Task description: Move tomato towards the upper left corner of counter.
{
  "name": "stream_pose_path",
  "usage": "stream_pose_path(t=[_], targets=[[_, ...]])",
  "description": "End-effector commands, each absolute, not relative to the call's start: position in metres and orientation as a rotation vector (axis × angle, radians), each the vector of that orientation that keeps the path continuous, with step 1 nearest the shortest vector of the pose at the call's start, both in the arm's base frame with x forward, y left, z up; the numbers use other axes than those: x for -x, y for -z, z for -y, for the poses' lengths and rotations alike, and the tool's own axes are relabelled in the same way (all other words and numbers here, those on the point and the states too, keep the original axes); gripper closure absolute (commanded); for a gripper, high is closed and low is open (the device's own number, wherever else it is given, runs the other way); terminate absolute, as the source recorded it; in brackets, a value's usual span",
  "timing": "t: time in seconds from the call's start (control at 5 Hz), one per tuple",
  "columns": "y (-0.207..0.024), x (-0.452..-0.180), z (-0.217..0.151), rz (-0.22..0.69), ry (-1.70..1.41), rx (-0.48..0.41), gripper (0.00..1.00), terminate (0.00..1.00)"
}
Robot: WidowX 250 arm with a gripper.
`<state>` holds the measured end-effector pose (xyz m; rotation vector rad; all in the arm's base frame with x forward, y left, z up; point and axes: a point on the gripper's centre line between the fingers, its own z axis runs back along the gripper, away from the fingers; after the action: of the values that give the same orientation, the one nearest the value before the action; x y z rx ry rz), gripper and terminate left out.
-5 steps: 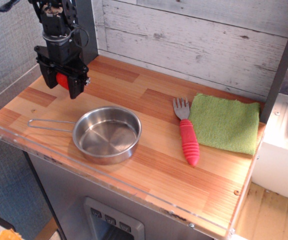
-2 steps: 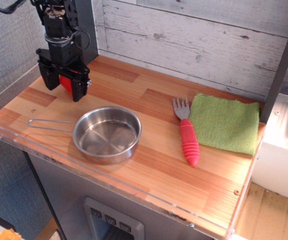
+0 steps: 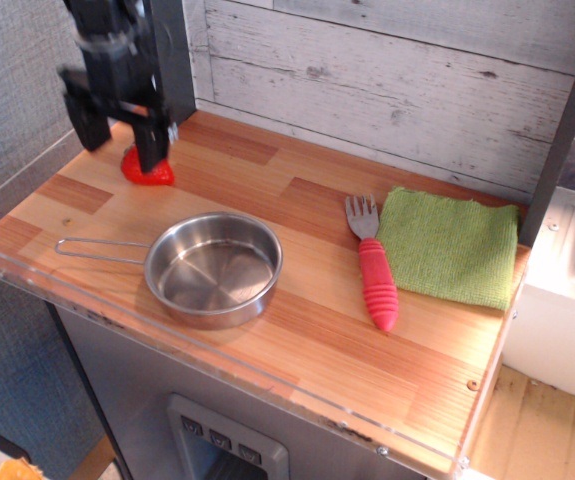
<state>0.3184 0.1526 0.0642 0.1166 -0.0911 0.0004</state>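
The tomato (image 3: pixel 149 172) is a small glossy red toy lying on the counter (image 3: pixel 317 330) near its far left corner. My gripper (image 3: pixel 121 146) hangs just above and slightly left of the tomato. It is open, its black fingers (image 3: pixel 153 150) are spread apart, and nothing is between them. The arm is motion-blurred. The front finger hides part of the tomato's top.
A steel pan (image 3: pixel 212 268) with a long wire handle sits at the front left. A fork with a pink-red ribbed handle (image 3: pixel 375 282) lies beside a green cloth (image 3: pixel 449 246) on the right. A clear acrylic rim (image 3: pixel 27 188) edges the counter; a whitewashed plank wall stands behind.
The gripper lowered the tomato to the counter, opened and rose. The tomato now lies free on the wood below the fingers.
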Motion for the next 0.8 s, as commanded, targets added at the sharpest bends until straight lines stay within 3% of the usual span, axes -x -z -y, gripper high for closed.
stream_pose_path(t=[0.0,0.6], targets=[[-0.113,-0.293,-0.111,0.139,-0.033,-0.165,0.0,0.0],[-0.108,-0.29,-0.061,0.151,0.089,-0.023,0.0,0.0]])
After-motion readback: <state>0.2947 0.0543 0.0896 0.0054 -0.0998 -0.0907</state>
